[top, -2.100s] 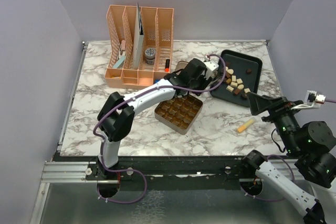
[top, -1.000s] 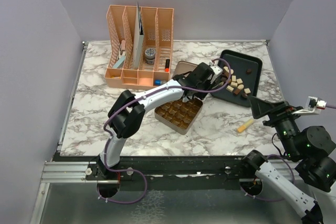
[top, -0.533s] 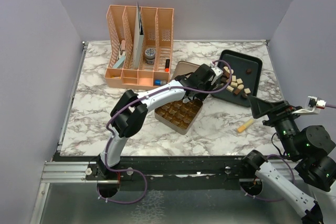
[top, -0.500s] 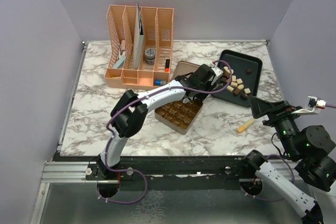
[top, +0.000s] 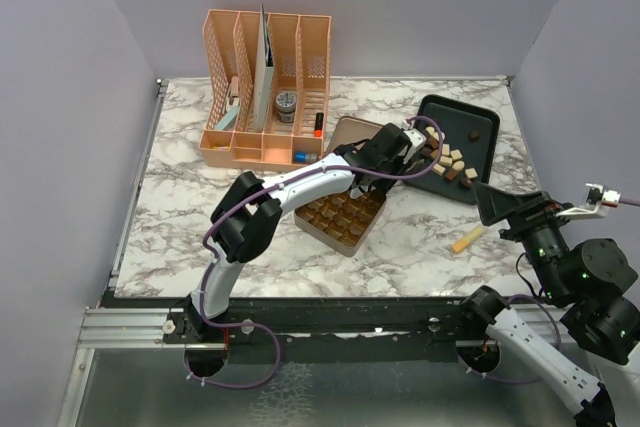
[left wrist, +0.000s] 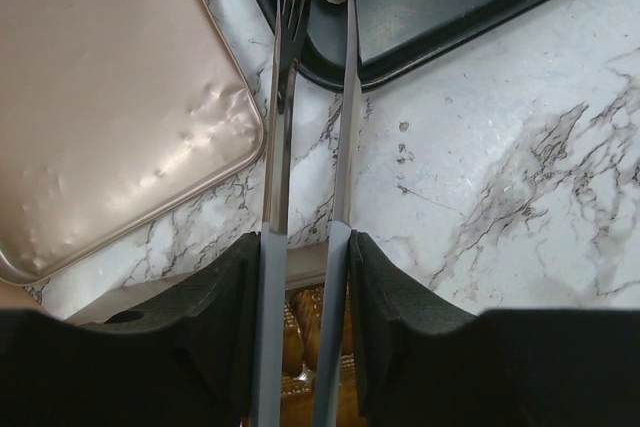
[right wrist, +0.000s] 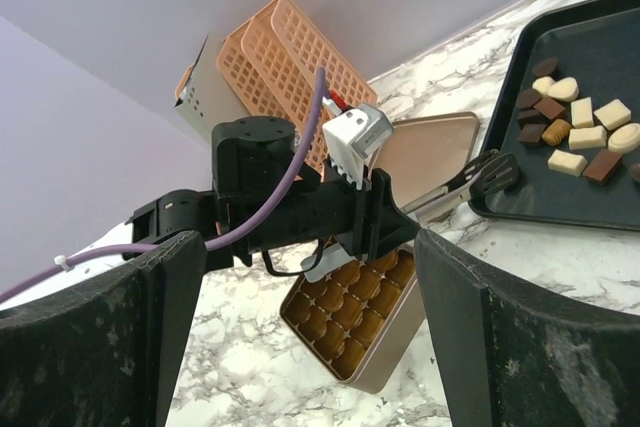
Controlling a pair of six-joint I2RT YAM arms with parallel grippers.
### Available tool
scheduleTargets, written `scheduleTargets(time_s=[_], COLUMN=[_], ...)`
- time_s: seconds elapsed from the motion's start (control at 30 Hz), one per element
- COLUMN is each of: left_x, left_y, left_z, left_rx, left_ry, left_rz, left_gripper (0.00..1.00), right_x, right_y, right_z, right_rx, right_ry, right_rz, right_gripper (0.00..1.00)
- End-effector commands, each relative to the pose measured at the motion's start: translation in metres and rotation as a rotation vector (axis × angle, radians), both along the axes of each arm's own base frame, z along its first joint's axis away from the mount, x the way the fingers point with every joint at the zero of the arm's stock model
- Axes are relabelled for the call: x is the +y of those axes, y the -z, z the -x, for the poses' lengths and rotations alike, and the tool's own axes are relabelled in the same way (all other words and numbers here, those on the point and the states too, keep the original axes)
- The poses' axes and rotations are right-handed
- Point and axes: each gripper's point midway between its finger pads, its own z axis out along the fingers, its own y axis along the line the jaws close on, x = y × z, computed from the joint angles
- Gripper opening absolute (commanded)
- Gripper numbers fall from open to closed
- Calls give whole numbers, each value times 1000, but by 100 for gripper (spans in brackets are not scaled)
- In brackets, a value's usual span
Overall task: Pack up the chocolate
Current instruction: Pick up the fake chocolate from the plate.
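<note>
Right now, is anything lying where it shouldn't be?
Yes. One small pale-yellow stick-shaped piece lies alone on the white marble table, away from the black rectangular tray and the square gold tin.

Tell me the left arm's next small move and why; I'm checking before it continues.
Probably ease the tongs farther over the tray toward the nearest chocolate. The left fingers grip the tongs, whose tips sit only at the tray's near corner, short of the pieces, with none between them; the tin's cells look empty.
</note>
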Motion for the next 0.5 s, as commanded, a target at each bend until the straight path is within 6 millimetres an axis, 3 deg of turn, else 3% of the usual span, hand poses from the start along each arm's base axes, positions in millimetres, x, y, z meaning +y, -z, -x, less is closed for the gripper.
scheduleTargets(time_s=[0.0, 0.47], left_x=[-13, -7], left_y=[-26, -78], left_z=[-1, 6], left_rx=[-36, -71], left_ry=[15, -32], left_rz=[62, 183], left_gripper=[32, 24], right_x=[6, 10], right_y=[10, 20], right_z=[-4, -3], right_rx=[33, 58], right_ry=[-9, -31], right_rz=[11, -4], right_gripper=[89, 89])
